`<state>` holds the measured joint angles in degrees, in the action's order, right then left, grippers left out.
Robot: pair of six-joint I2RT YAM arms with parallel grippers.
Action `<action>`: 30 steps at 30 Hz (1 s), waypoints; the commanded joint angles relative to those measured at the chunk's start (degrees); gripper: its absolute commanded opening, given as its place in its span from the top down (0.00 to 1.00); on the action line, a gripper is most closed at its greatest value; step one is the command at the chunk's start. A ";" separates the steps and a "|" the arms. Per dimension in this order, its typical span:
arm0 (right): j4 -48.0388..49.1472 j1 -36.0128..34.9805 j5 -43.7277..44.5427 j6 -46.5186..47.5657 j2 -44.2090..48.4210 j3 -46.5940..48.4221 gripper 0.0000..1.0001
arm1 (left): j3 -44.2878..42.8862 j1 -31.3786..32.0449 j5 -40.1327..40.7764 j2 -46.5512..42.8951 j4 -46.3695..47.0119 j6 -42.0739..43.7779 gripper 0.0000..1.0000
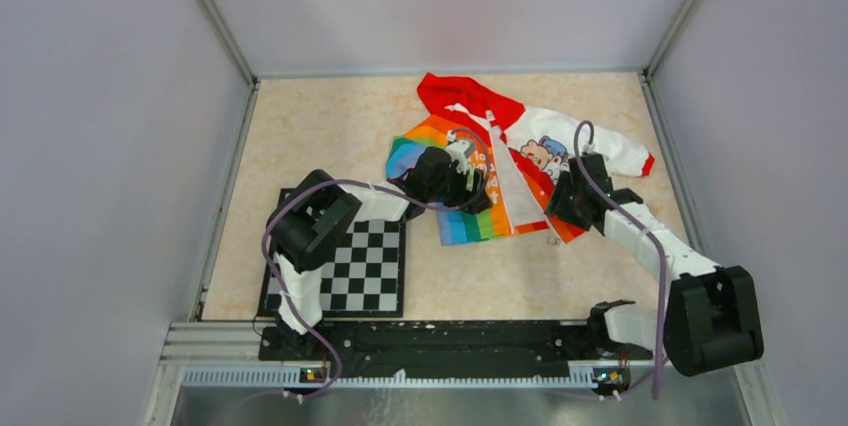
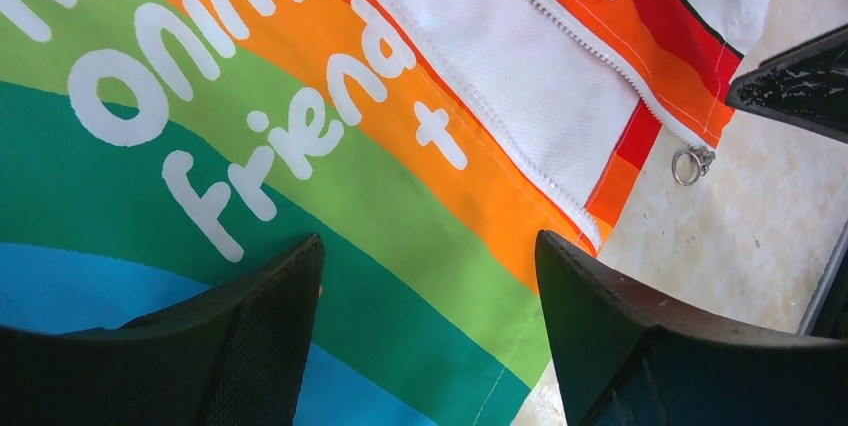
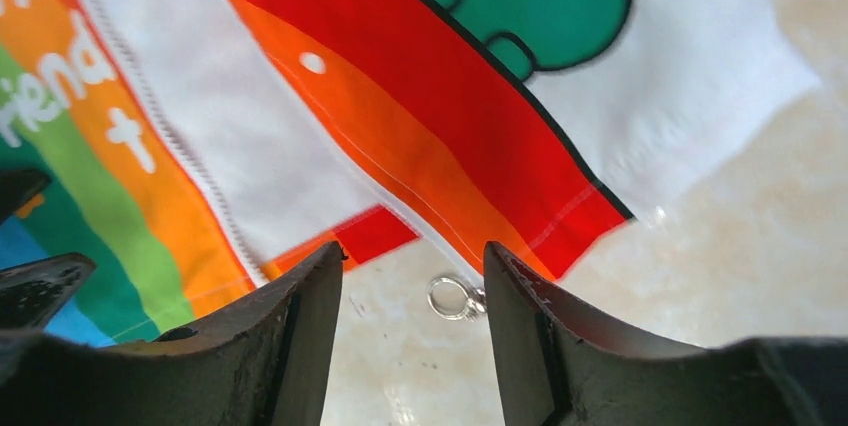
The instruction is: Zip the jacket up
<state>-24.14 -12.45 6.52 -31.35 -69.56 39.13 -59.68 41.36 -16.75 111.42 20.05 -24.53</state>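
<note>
Well, the jacket (image 1: 510,161) lay unzipped at upper centre of the top view, its hem plainly visible. The left gripper (image 2: 430,291) gaped empty over the rainbow stripes. The right gripper (image 3: 412,311) stood apart, holding nothing, with the zipper ring (image 3: 452,299) in plain view between its fingers.

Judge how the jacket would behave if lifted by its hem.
Probably floppy: the jacket lies flat and rumpled, so it would likely drape. Likely light: the fabric looks thin. The zipper pull ring lies loose at the hem and may swing.
</note>
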 commanded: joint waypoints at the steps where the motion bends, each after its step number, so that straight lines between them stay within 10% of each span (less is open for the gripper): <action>1: -9.49 0.46 6.93 -8.53 2.85 0.78 0.48 | 2.37 0.05 2.62 -1.25 1.03 1.32 0.19; 9: -8.87 2.64 11.08 -11.99 4.81 -3.31 0.52 | 4.00 -0.06 3.15 -2.75 1.98 1.67 0.16; 22: 18.84 12.21 -19.94 -5.20 7.98 -18.96 0.53 | 6.95 0.32 -5.01 -9.29 8.35 0.94 0.11; 30: 21.78 12.20 -22.33 -4.87 7.96 -20.38 0.92 | -2.57 2.72 -10.84 -2.40 10.30 -8.96 0.15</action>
<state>-6.13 -0.47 -12.93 -36.88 -62.02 19.11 -56.07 43.05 -23.68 106.26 26.61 -27.51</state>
